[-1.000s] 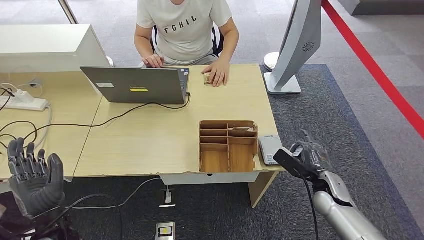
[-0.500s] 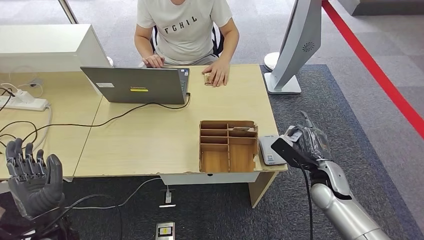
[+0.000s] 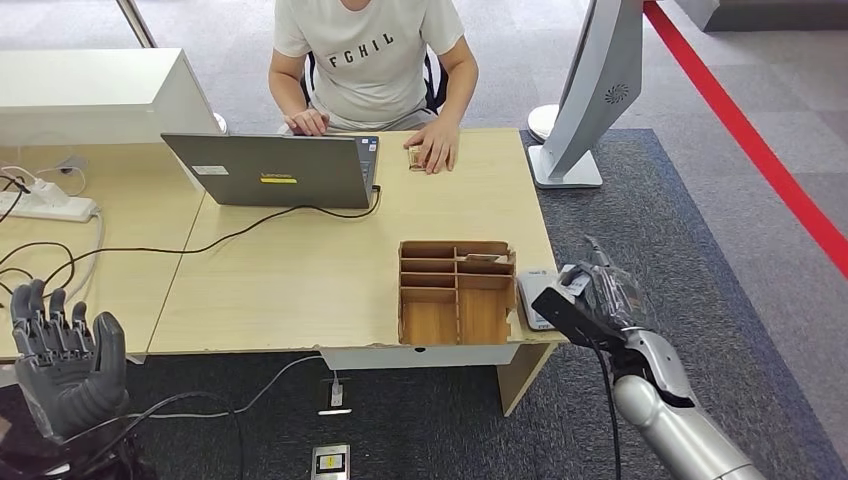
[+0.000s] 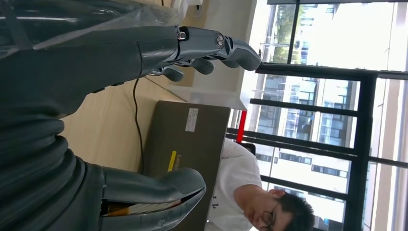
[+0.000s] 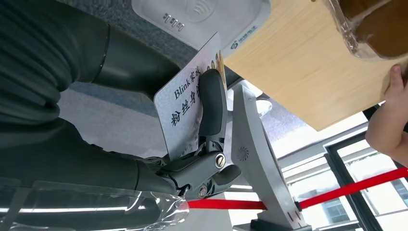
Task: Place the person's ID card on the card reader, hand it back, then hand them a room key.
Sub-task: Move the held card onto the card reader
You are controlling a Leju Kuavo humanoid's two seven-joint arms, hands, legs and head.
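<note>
Two hands were in play, doing very different jobs. The robot's right hand [image 3: 590, 300] pinched a white printed ID card [image 5: 190, 108] between its thick grey thumb and a dark finger [image 5: 211, 103], holding it by one side so that most of its printed face stayed bare. That grip probably suited the step in hand: the card could be lowered flat onto the reader without fingers getting underneath. In the right wrist view the card's free corner hung just beside the flat grey card reader [image 5: 202, 14], apart from it as far as could be told, so the placing looked not yet done.

That reader lay at the near right corner of the pale wooden desk [image 3: 300, 270], right beside a brown wooden compartment tray [image 3: 457, 292]; one of its rear compartments held something flat, perhaps the room keys, though that was too small to tell.

The robot's left hand [image 3: 62, 352] was raised low beside the desk, fingers spread, grasping nothing, probably kept free for later.

Across the desk sat a person in a white T-shirt [image 3: 365, 60] behind a grey laptop [image 3: 270, 170], one hand resting on the desk, well placed to receive the card back.
</note>
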